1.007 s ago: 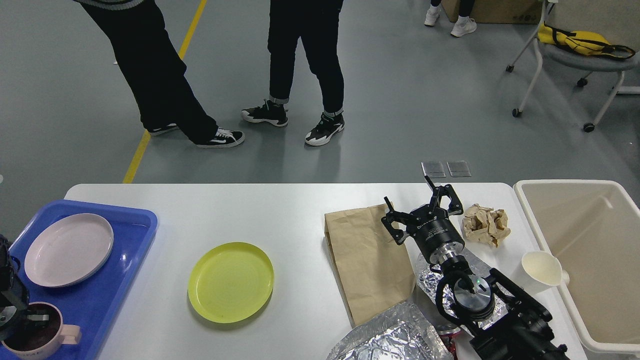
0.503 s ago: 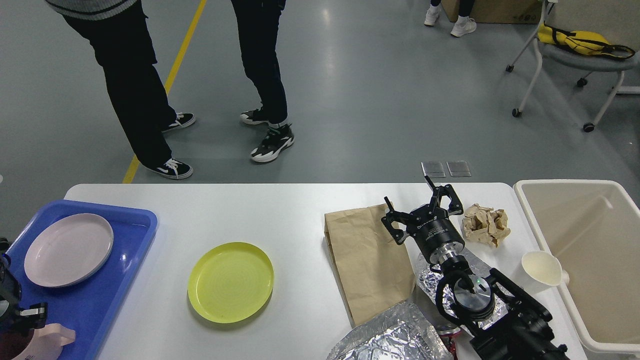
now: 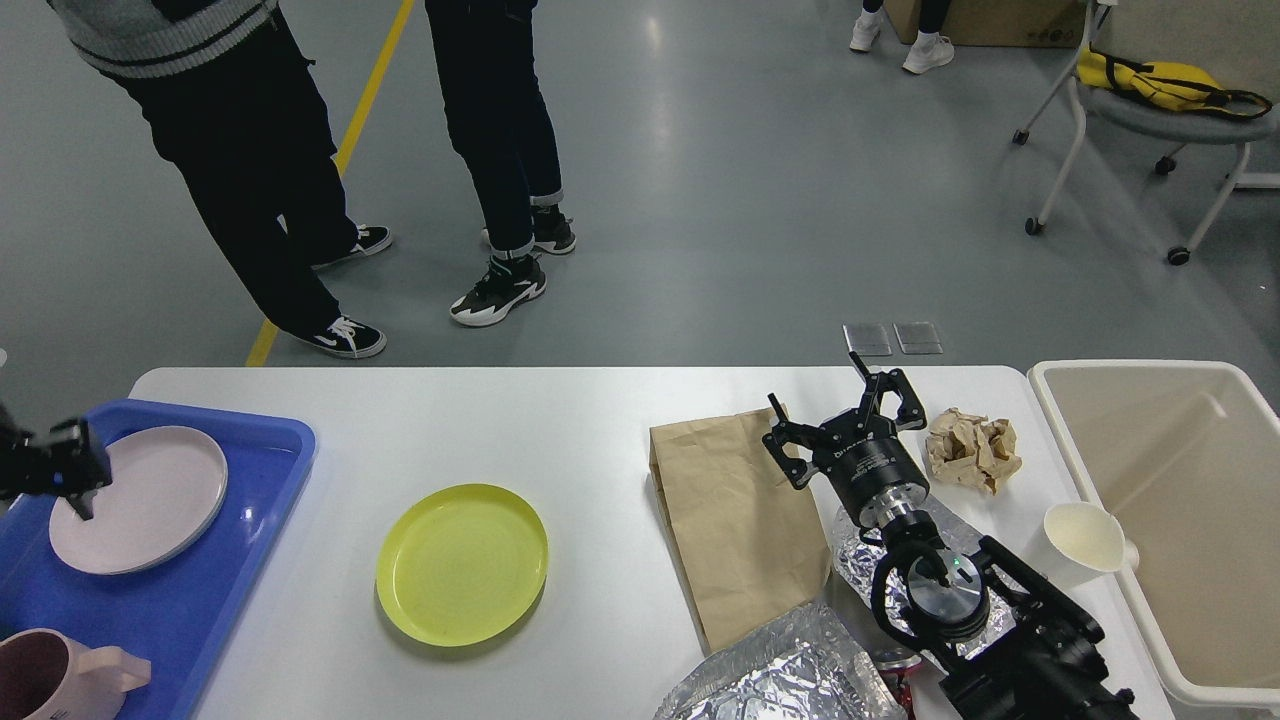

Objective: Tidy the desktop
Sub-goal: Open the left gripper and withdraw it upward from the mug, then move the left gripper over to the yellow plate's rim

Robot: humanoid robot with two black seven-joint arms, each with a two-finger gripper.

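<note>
The right gripper [image 3: 845,418] hangs with its black fingers [image 3: 905,400] spread wide and nothing between them, poised above the far edge of a flat brown paper bag [image 3: 735,525], with a crumpled ball of brown paper [image 3: 972,449] just beside it to the right. I take the spread as a resting pose, though the beige plastic bin [image 3: 1180,520] stands open at the table's right end to receive rubbish.

The left gripper [image 3: 68,468] shows only partly at the left edge, over a pale pink round plate [image 3: 140,498] in the blue plastic tray [image 3: 200,590]; whether its fingers are parted I cannot tell (too dark and small). A pink mug [image 3: 55,680] sits in the tray's near corner.

The desktop [image 3: 500,420], a smooth white rectangle with rounded corners, fills the lower half of the view. It carries a round yellow plastic plate [image 3: 462,563], crinkled silver foil [image 3: 775,675] and a white cup [image 3: 1085,535] standing upright, so tidying looks far from finished.
</note>
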